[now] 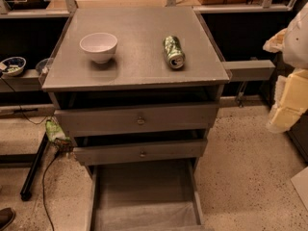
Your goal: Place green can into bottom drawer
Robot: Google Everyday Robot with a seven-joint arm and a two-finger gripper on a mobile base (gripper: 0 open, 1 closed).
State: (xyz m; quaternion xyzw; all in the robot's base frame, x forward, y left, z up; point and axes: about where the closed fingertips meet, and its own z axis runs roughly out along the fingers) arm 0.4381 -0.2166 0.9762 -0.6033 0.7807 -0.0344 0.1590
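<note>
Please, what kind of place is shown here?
Probably a lab or test room: a grey metal cabinet with its bottom drawer pulled out, and a speckled floor with a loose cable. The gripper is in view at the right edge.

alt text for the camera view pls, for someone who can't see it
A green can lies on its side on a grey cabinet top, right of an upright white bowl. Below, two knobbed drawers sit slightly open and the bottom drawer is pulled far out. The gripper is in view at the right edge.
</note>
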